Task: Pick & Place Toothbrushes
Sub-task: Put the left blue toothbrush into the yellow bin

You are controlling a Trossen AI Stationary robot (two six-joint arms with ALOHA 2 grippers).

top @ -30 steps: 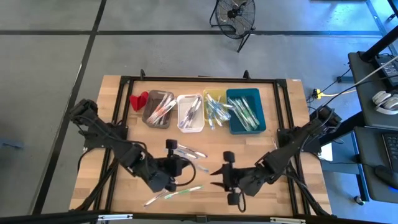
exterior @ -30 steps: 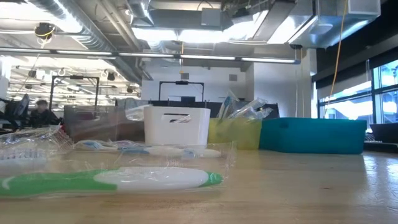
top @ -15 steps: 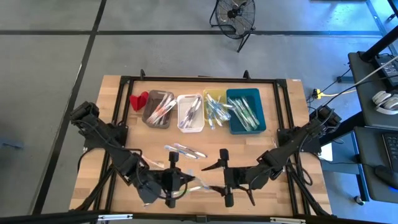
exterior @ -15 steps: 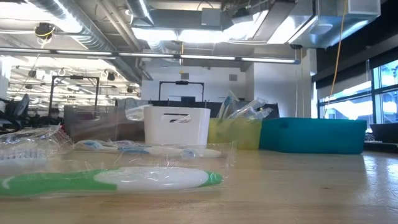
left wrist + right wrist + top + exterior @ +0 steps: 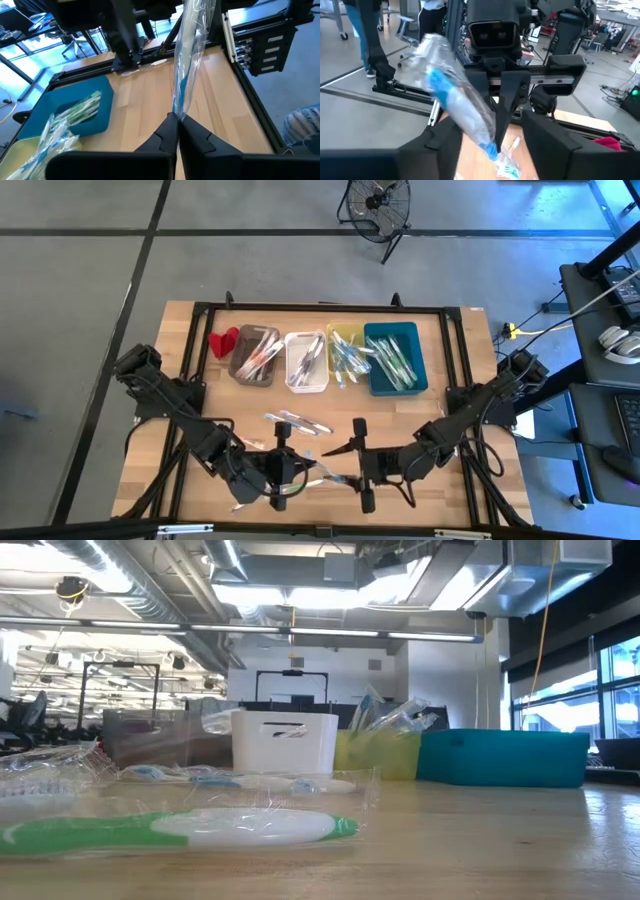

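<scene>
Wrapped toothbrush (image 5: 186,65) far end cut off.

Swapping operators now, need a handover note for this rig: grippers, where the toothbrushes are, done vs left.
Left gripper: shut on a wrapped blue toothbrush, held up over the front of the table.
Right gripper: facing the left one at that same toothbrush; fingers either side of it, grip unclear.
Done: toothbrushes already lie in the grey bin, white bin, yellow bin and teal bin.
Left: the held one, loose wrapped toothbrushes mid-table, and a green one near the front edge.
</scene>
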